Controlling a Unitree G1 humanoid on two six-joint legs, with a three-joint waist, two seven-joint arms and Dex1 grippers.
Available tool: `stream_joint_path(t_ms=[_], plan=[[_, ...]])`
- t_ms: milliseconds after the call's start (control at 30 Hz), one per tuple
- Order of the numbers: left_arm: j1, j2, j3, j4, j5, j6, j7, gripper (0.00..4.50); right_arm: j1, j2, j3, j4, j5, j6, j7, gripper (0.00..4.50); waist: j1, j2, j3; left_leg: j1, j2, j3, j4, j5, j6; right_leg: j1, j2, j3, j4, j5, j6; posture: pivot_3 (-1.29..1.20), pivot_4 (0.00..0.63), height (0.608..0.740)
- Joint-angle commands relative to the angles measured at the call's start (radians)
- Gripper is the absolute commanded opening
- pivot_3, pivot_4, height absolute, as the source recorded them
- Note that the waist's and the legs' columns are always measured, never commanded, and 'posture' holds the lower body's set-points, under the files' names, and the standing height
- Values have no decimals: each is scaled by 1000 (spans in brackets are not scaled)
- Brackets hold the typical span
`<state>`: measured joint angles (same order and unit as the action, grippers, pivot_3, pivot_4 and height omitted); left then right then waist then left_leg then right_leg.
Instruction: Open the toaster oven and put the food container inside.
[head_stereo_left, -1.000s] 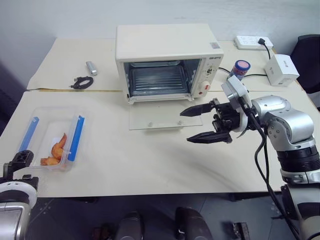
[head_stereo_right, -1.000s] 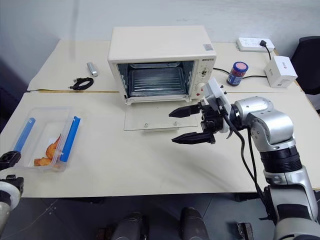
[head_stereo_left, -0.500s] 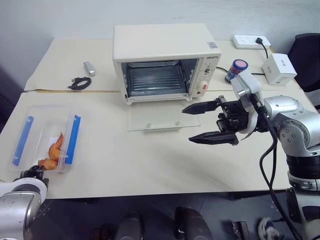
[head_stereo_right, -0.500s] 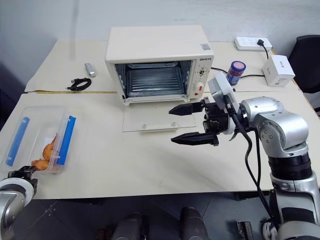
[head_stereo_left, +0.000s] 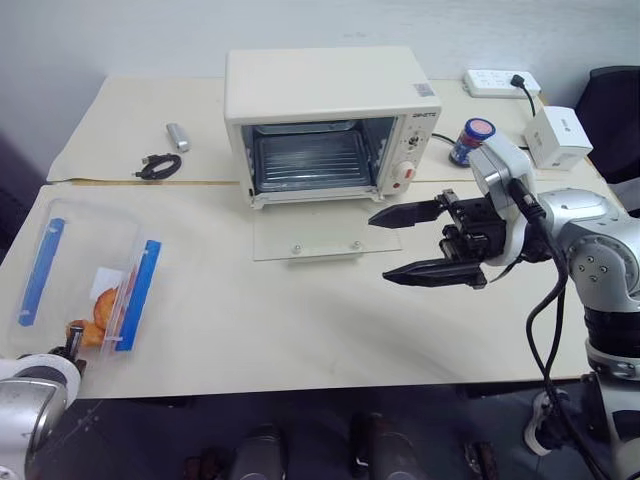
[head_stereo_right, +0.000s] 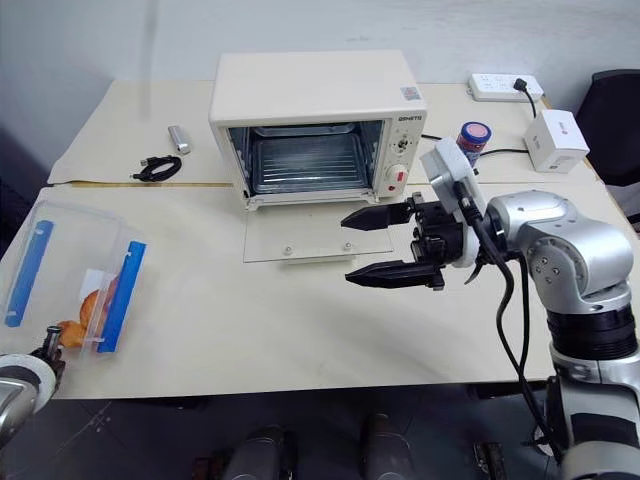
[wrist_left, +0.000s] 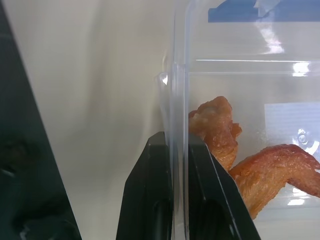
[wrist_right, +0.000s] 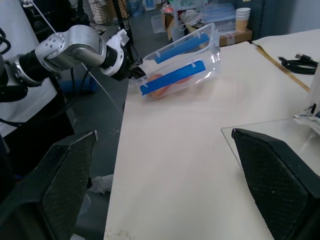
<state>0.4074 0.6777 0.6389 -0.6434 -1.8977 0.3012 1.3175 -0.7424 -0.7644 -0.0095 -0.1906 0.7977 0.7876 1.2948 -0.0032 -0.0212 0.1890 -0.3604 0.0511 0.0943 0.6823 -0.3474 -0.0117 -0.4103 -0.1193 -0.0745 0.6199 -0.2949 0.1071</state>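
The cream toaster oven (head_stereo_left: 330, 100) stands at the back of the table, its glass door (head_stereo_left: 310, 232) lying open flat in front of it. At the table's near left corner the clear food container (head_stereo_left: 85, 270), with blue clips and orange food (wrist_left: 220, 125), sits tilted. My left gripper (wrist_left: 175, 137) is shut on the container's thin clear wall at its near edge, also seen low at the corner (head_stereo_left: 70, 345). My right gripper (head_stereo_left: 380, 245) hovers open just right of the oven door, fingers pointing left, holding nothing.
To the right of the oven are a jar with a red and blue lid (head_stereo_left: 473, 140), a small white box (head_stereo_left: 558, 137) and a power strip (head_stereo_left: 497, 82). A silver cylinder (head_stereo_left: 177, 136) and a black cable (head_stereo_left: 160, 165) lie at the back left.
My left gripper has closed on the container's near wall, and the container has tipped and swung slightly left. The right gripper stays open in about the same spot.
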Motion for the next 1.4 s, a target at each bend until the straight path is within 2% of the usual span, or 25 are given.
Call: stream_joint_path(t_ms=[33, 167, 300, 467, 533, 633, 733, 900, 1067, 1133, 1200, 1333, 1400], plan=[[7, 107, 80, 17, -56, 83, -76, 3, -11, -16, -46, -28, -4, -40, -6, 4500, 0, 0, 0, 0, 0, 0, 0, 0, 0, 0, 0, 0, 0, 0, 0, 0, 150, 740], [-58, 257, 110, 52, -75, 220, -250, 3, 14, -35, -67, -35, 7, -38, -17, 4500, 6, 0, 0, -2, 0, -1, 0, 0, -1, -1, 0, -2, 0, -1, -2, 0, 150, 740], [-209, 375, 81, 120, -75, 338, -419, 3, 50, -51, -99, -53, 18, -26, -40, 4500, 3, 0, 0, -7, -2, -2, 0, 0, 0, -4, 0, -2, -1, -1, -1, 0, 150, 740], [-486, 512, -154, 229, -75, 514, -583, 3, 101, -53, -134, -82, 30, -19, -88, 4500, 3, 1, 1, -10, -1, 2, -1, 0, -1, -6, 3, -3, 1, 0, -1, 0, 150, 740], [-659, 537, -328, 282, -75, 592, -621, 3, 131, -55, -149, -108, 40, -19, -107, 4500, 4, 1, 1, -10, -1, 4, -2, 0, -2, -6, 3, -3, 1, 0, 0, 0, 150, 740], [-924, 468, -560, 401, -71, 671, -578, 3, 174, -55, -175, -141, 50, -21, -142, 4500, 6, 1, 1, -11, -1, 5, -2, 0, -2, -6, 4, -3, 1, 1, 1, 0, 150, 740], [-1106, 379, -688, 522, -41, 719, -529, 3, 205, -59, -197, -167, 66, -19, -169, 4500, 5, 0, 1, -11, -1, 5, -1, 0, -2, -6, 4, -3, 0, 2, 3, 0, 150, 740], [-1342, 177, -800, 729, 89, 787, -487, 3, 261, -76, -241, -208, 93, -12, -209, 4500, 19, 0, 2, -11, -1, 5, 0, 1, -2, -6, 5, -3, 0, 3, 5, 0, 150, 740], [-1456, 33, -813, 870, 239, 866, -502, 3, 295, -84, -270, -225, 105, -16, -237, 4500, 27, 0, 2, -11, -1, 5, 1, 1, -2, -6, 5, -2, 0, 3, 6, 0, 150, 740], [-1489, -11, -806, 915, 319, 889, -528, 705, 306, -81, -277, -232, 108, -18, -248, 4500, 29, 0, 2, -11, -2, 5, 1, 1, -2, -6, 5, -3, 0, 3, 6, 0, 150, 740], [-1507, -39, -788, 934, 377, 918, -543, 1194, 318, -78, -277, -234, 100, -27, -255, 4500, 27, 0, 2, -11, -2, 6, 1, 2, -2, -6, 5, -3, 0, 3, 6, 0, 150, 740], [-1520, -57, -726, 913, 472, 956, -585, 2448, 335, -78, -275, -227, 90, -44, -261, 4500, 25, 0, 2, -11, -2, 6, 1, 3, -3, -6, 5, -2, 1, 3, 6, 0, 150, 740], [-1522, -55, -687, 870, 516, 956, -618, 2448, 343, -81, -269, -217, 76, -58, -260, 4500, 26, -1, 2, -11, -2, 5, 1, 4, -4, -6, 5, -3, 1, 4, 7, 0, 150, 740]])
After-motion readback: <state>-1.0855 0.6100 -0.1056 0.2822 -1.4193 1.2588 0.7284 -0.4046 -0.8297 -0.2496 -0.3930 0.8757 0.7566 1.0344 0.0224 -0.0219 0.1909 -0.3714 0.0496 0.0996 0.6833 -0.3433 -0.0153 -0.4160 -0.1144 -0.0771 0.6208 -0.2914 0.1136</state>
